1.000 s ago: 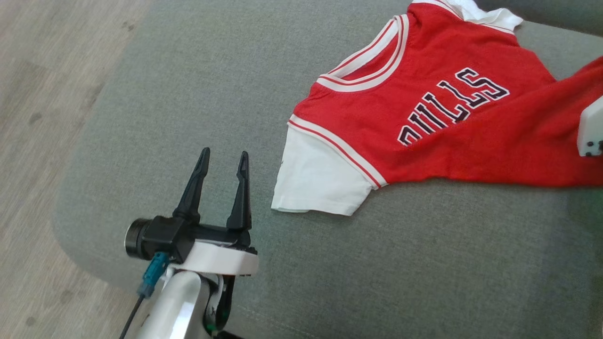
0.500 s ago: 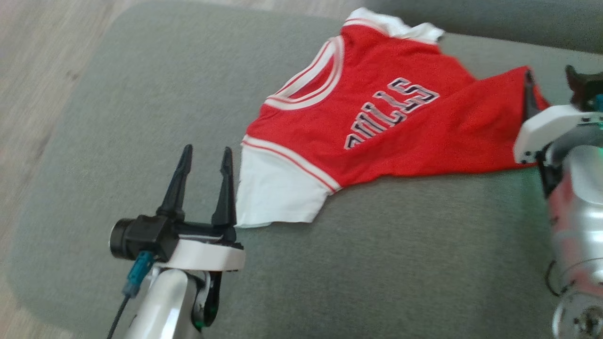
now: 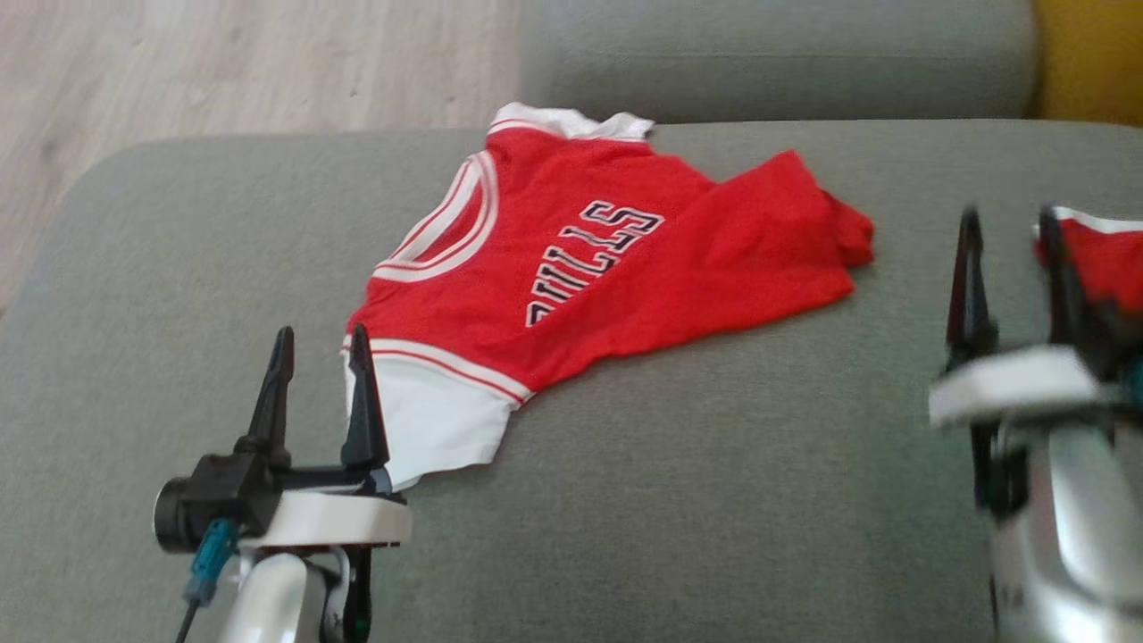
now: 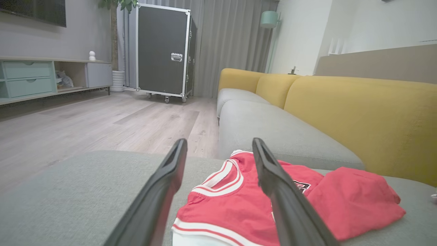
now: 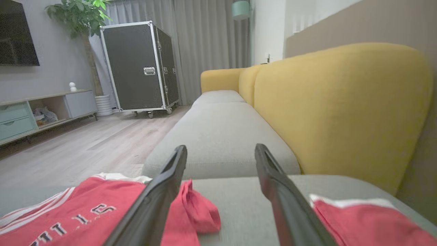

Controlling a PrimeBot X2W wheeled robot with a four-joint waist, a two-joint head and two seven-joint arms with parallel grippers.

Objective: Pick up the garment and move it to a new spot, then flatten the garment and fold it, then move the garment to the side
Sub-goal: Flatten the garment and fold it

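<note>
1. The jersey (image 3: pixel 625 268) lies face up on the grey sofa (image 3: pixel 714 500), in the middle of the seat.
2. Its long axis goes from left to right across the seat. The collar (image 3: pixel 446 228) points to the robot's left and the hem (image 3: pixel 839 237) to the right, where the cloth is bunched up.
3. One white sleeve (image 3: pixel 429 429) points toward the robot, the other one away from it.
4. The left end effector (image 3: pixel 321 344) is low over the seat at the near sleeve, fingers pointing forward. The fingers are spread and grasp nothing. I cannot tell if the right finger touches the sleeve.
5. The right end effector (image 3: pixel 1009 223) is well to the right of the hem, fingers also forward, spread and released.
6. Just beside its right finger lies a second red cloth (image 3: pixel 1103 263).
</note>
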